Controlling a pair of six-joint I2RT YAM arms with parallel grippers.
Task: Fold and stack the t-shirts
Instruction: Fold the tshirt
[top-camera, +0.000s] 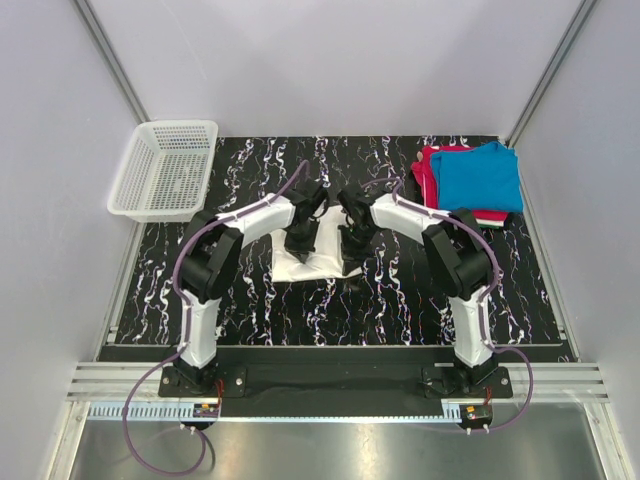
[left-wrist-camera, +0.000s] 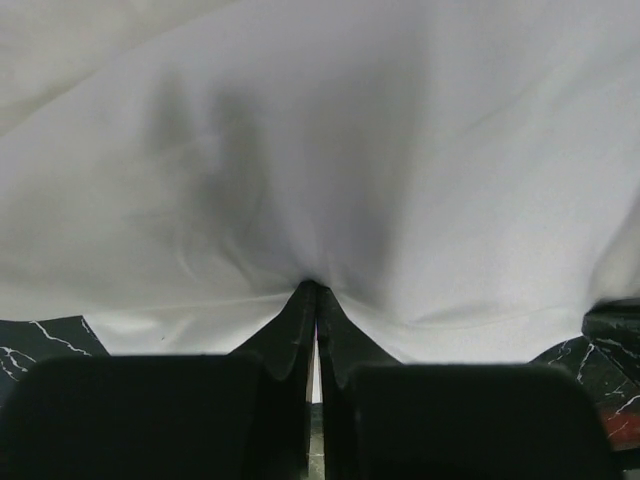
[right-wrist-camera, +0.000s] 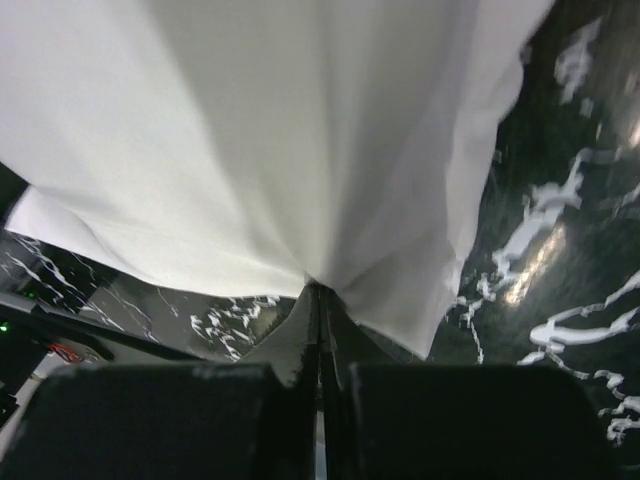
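Observation:
A folded white t-shirt (top-camera: 318, 262) lies in the middle of the black marbled mat. My left gripper (top-camera: 299, 247) is shut on its left part, and the left wrist view shows the white cloth (left-wrist-camera: 320, 170) puckered at the closed tips (left-wrist-camera: 317, 288). On the shirt's right part my right gripper (top-camera: 350, 247) is shut too, pinching the white cloth (right-wrist-camera: 300, 140) at its tips (right-wrist-camera: 318, 287). A blue t-shirt (top-camera: 480, 175) lies folded on a red one (top-camera: 428, 170) at the back right of the mat.
A white plastic mesh basket (top-camera: 165, 168) stands at the back left, partly off the mat. The marbled mat (top-camera: 250, 310) spreads around the white shirt. Grey walls close in on both sides and at the back.

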